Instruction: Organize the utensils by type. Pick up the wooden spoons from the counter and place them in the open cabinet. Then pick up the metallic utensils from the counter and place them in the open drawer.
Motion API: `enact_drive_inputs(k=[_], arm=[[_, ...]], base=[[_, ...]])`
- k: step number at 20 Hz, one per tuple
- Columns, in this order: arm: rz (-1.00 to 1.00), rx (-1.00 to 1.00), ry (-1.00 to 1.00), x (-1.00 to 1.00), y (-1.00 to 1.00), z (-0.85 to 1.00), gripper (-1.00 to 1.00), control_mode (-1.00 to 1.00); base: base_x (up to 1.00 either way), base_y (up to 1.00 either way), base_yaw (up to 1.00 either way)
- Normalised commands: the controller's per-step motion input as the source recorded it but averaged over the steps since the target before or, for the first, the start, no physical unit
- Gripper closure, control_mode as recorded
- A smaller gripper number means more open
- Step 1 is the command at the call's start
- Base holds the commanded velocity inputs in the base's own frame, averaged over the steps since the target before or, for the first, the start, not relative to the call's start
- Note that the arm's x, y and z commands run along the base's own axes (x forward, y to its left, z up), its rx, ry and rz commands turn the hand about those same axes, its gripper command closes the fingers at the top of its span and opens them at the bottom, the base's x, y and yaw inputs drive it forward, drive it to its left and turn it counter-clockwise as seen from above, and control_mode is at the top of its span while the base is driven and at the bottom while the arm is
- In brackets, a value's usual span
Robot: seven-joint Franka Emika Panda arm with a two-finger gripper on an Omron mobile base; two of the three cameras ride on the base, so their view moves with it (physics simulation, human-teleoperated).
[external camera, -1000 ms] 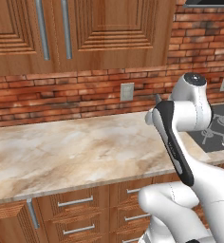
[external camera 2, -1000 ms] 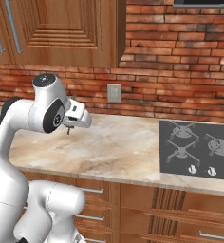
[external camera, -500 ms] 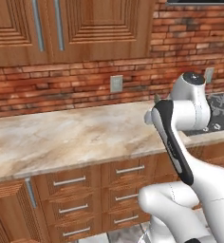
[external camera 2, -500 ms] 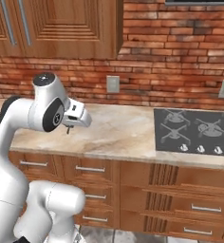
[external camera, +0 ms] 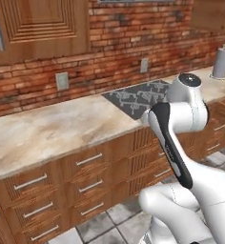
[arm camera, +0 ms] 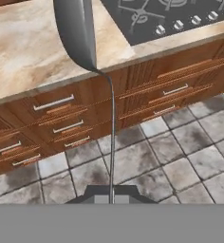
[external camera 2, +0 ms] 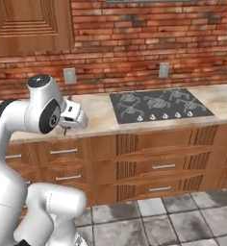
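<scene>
My jaws [arm camera: 111, 197] are clamped tight on a metal spoon [arm camera: 80, 33], its long axis pointing straight out ahead, bowl over the worktop [arm camera: 28, 52] edge (drawer somewhere beyond the stovetop [arm camera: 166, 16]).

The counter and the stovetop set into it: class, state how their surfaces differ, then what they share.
The counter is beige marble-look with tan veining; the stovetop is dark grey. The counter's surface is plain and smooth; the stovetop carries burner grates and a row of small knobs along its front. Both lie flat and level, above the wooden drawers.
</scene>
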Motion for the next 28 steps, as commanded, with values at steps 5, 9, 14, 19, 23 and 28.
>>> enact_drive_inputs(k=[5,9,14,19,23,28], arm=[[0.00,0.00,0.00,0.00,0.00,0.00,1.00,1.00],[0.00,0.00,0.00,0.00,0.00,0.00,1.00,1.00],[0.00,0.00,0.00,0.00,0.00,0.00,1.00,1.00],[0.00,0.00,0.00,0.00,0.00,0.00,1.00,1.00],[0.00,0.00,0.00,0.00,0.00,0.00,1.00,1.00],[0.00,0.00,0.00,0.00,0.00,0.00,1.00,1.00]], base=[[-0.27,-0.53,-0.67],[-0.05,-0.60,-0.70],[0.00,-0.37,-0.71],[0.02,-0.01,-0.65],[0.19,0.09,-0.60],[0.02,0.45,-0.48]])
